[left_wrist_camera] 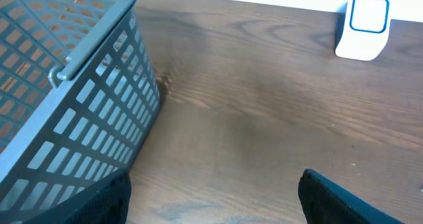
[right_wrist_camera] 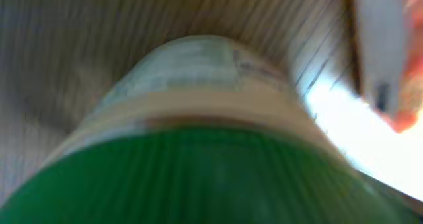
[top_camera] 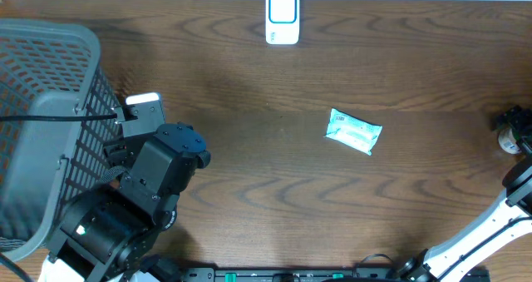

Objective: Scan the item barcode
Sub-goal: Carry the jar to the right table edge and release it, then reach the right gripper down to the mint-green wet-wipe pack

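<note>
Jar [right_wrist_camera: 192, 138] between right pincer's fingers

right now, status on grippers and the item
left gripper open, empty. right gripper unclear, blurred green container fills its camera. packet flat mid-table, nothing between it and scanner.

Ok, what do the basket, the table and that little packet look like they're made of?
Basket: grey moulded plastic, matte, judging by its slotted lattice walls. Table: dark wood or wood-look laminate, grain lines visible, slight sheen. Packet: likely soft plastic film, pale teal and white, slightly crinkled.
</note>
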Controlling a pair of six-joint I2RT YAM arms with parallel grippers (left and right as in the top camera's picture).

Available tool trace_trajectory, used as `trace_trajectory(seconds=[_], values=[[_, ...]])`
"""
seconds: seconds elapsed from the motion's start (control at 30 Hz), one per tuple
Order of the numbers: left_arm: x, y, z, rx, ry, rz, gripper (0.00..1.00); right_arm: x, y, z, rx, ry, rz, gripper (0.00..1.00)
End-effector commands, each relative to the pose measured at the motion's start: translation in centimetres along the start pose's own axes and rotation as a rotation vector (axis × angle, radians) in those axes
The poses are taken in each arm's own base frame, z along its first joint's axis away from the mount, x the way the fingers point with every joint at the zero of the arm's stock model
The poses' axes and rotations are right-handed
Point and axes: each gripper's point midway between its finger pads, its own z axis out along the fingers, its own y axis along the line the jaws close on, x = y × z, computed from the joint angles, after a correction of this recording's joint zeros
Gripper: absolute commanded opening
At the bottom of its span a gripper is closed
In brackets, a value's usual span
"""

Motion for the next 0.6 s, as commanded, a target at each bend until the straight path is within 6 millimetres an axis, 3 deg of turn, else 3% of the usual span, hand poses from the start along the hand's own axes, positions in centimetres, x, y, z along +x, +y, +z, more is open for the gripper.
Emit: trace_trajectory(seconds=[0.0,0.2,0.23,0.27,0.3,0.37,0.47,0.57], values=[[0.0,0.2,0.0,-0.006,-0.002,-0.010,0.81,-1.1,2.2,-4.2,-0.124,-0.046,0.007,0.99],[0.0,0.2,0.0,-0.006,-0.002,-0.010,0.81,-1.9,5.0,-16.3,-0.222,-0.222,-0.046,0.99],[0.0,0.2,0.0,-0.006,-0.002,-0.010,0.81,-1.5,5.5,-17.9,-0.233,-0.246,-0.060,0.99],[0.0,0.2,0.0,-0.006,-0.002,-0.010,0.81,-0.1,7.2,-20.7,-0.262,-0.279,-0.095,0.99],[0.0,0.2,0.0,-0.006,-0.002,-0.010,0.81,0.9,8.4,-21.7,-0.283,-0.285,-0.122,0.99],[0.0,0.2,0.0,-0.006,-0.002,-0.010,0.81,3.3,11.0,-22.5,-0.306,-0.270,-0.199,0.99],[0.0,0.2,0.0,-0.006,-0.002,-0.010,0.81,7.7,15.4,-21.9,-0.329,-0.206,-0.429,0.99],[0.0,0.2,0.0,-0.006,-0.002,-0.010,0.81,14.4,19.3,-19.7,-0.368,-0.038,-0.681,0.99]])
